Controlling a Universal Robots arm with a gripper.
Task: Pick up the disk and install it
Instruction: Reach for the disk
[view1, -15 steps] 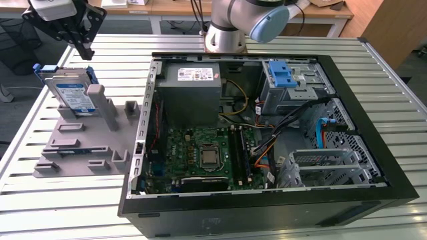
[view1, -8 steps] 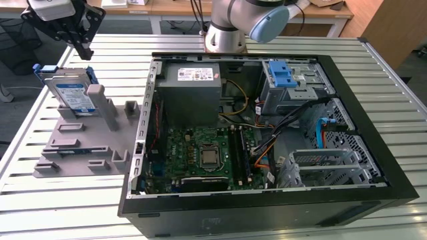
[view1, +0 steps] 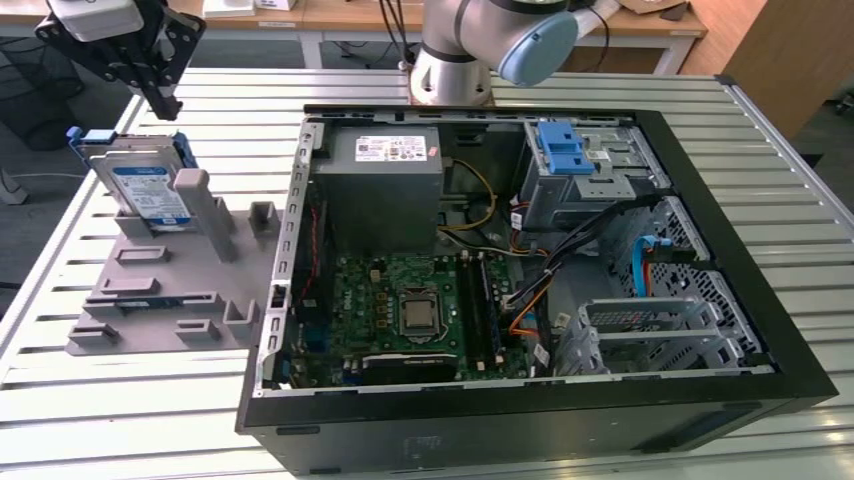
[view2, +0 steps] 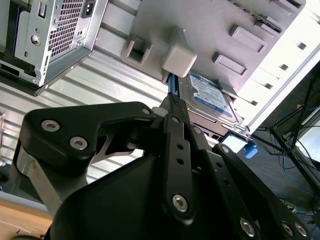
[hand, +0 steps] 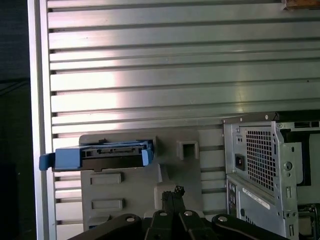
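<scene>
Overhead, gripper (view1: 166, 104) closed, empty, above disk (view1: 147, 188)

No print can be read. The flat silver metal disk (view1: 144, 185), standing on edge in the grey plastic fixture (view1: 147, 300) near the counter's (view1: 667, 95) edge on the exterior view's left, carries a blue-and-white label (view2: 212, 95); its lettering cannot be made out. The grey metal power-supply box (view1: 380, 205) inside the black computer case (view1: 534, 420) bears a white sticker (view1: 391, 150) with dark print, also unreadable.
</scene>
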